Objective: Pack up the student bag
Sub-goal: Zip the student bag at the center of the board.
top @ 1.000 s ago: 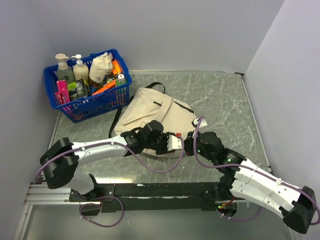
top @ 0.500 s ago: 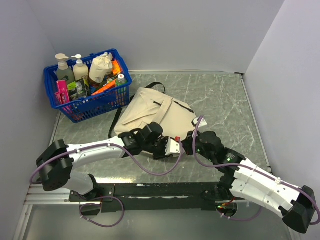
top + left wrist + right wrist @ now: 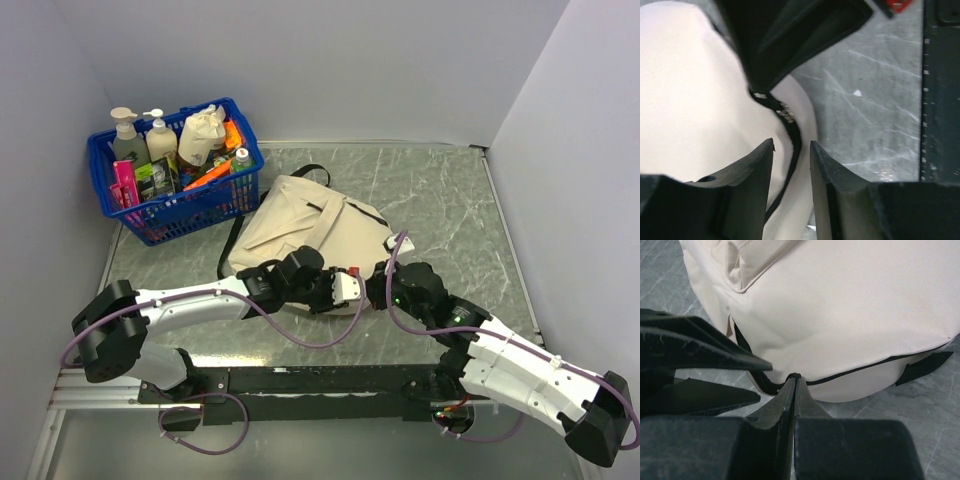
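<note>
The student bag [image 3: 305, 225] lies flat mid-table, cream fabric with black zipper trim [image 3: 875, 366] along its near edge. Both grippers meet at that near edge. My left gripper [image 3: 347, 288] is open; in its wrist view its jaws [image 3: 791, 146] straddle the bag's rim, and the black zipper line [image 3: 795, 145] runs through the gap. My right gripper [image 3: 378, 290] is shut, its fingertips [image 3: 790, 382] pinching the black zipper trim at the bag's rim. The right gripper's dark body [image 3: 790, 40] fills the top of the left wrist view. The left fingers [image 3: 695, 347] show at the left of the right wrist view.
A blue plastic basket [image 3: 232, 110] at the back left holds pump bottles [image 3: 128, 140], a small cream pouch [image 3: 203, 135] and other items. Grey walls close the table on three sides. A black rail [image 3: 320, 382] runs along the near edge.
The left arm's elbow has sunk slightly toward the near left. Both grippers have stayed at the bag's near edge; the right arm has not moved.
</note>
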`<action>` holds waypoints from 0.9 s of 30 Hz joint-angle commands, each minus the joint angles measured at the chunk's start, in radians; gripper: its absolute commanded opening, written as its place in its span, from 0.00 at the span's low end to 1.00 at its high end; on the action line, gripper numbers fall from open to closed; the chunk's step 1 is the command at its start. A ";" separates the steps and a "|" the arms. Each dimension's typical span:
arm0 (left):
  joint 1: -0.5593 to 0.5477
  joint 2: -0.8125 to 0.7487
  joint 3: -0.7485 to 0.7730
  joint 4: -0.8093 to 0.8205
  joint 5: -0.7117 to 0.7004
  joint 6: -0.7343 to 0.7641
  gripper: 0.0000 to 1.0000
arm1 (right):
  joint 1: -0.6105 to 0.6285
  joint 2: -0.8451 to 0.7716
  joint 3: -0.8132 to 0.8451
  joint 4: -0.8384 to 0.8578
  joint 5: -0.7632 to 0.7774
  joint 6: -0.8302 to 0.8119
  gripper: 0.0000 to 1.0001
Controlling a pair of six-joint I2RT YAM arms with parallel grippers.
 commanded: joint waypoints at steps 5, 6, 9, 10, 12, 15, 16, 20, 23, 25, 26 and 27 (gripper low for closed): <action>-0.018 -0.030 0.033 -0.097 0.150 0.003 0.39 | -0.020 -0.014 -0.001 0.047 0.004 0.000 0.00; -0.022 -0.030 0.031 -0.092 0.145 0.006 0.39 | -0.020 -0.013 -0.001 0.049 0.004 0.000 0.00; -0.024 -0.023 0.013 -0.054 0.110 0.012 0.40 | -0.018 -0.014 0.002 0.050 0.004 0.000 0.00; -0.024 -0.020 0.010 -0.042 0.099 0.014 0.40 | -0.020 -0.014 0.002 0.046 0.002 0.002 0.00; -0.024 -0.016 0.011 -0.034 0.098 0.015 0.39 | -0.021 -0.021 0.000 0.043 0.002 0.004 0.00; -0.025 -0.011 0.011 -0.015 0.098 0.006 0.32 | -0.020 -0.024 -0.006 0.047 0.002 0.007 0.00; -0.025 -0.011 0.013 -0.009 0.095 0.002 0.28 | -0.020 -0.021 -0.005 0.049 0.001 0.004 0.00; -0.036 -0.008 0.028 0.006 0.079 -0.018 0.01 | -0.023 -0.005 -0.006 0.049 0.004 0.004 0.00; -0.042 -0.010 0.039 -0.001 0.079 -0.025 0.01 | -0.033 0.002 -0.009 0.052 0.014 0.004 0.00; -0.045 -0.011 0.042 -0.021 0.095 -0.017 0.01 | -0.046 0.013 0.000 0.040 0.022 0.005 0.00; -0.048 -0.013 0.044 -0.029 0.101 -0.015 0.01 | -0.055 0.015 0.002 0.034 0.027 0.005 0.00; -0.050 -0.014 0.045 -0.035 0.122 -0.006 0.01 | -0.075 0.016 0.008 0.028 0.036 0.005 0.00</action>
